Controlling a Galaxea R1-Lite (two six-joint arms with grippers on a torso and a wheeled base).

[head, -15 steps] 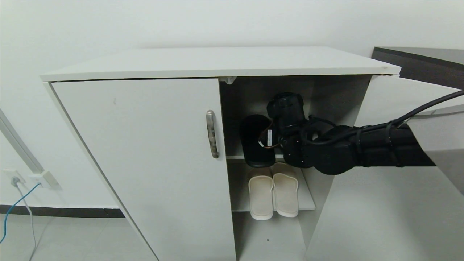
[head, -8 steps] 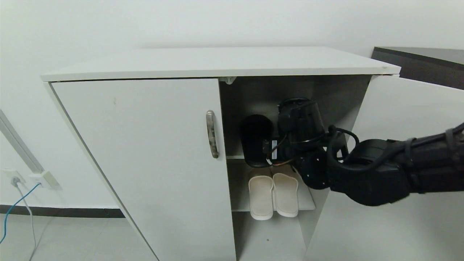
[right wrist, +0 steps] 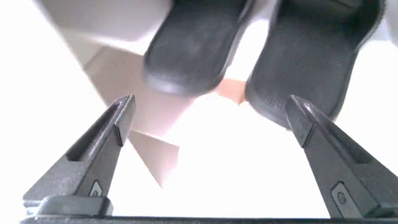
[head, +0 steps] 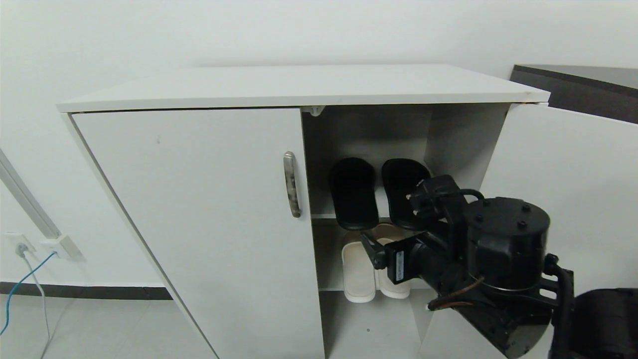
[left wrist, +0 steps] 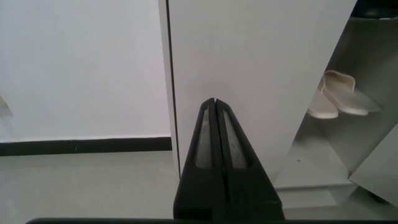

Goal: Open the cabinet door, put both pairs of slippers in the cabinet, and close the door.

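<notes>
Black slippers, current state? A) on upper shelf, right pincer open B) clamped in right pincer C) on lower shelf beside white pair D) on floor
A: both black slippers lie on the upper shelf, above the white pair; right pincer open, holding nothing.

Black slippers (head: 353,197) on shelf (head: 323,216), white slippers (head: 358,274) below

You're looking at a plain white laminate cabinet (head: 299,87) with no pattern on its panels and a brushed silver metal bar handle (head: 292,184). The pair of matte black rubber slippers (head: 354,199) is solid black; the pair of cream open-toe slippers (head: 358,274) is plain too. Your right gripper (right wrist: 209,102) is black with a white label on its side. The left gripper (left wrist: 214,102) is black with grey pads (left wrist: 204,146). A thin blue cable (head: 20,289) crosses pale grey floor tiles (head: 99,329) below a black skirting strip (head: 84,291).
</notes>
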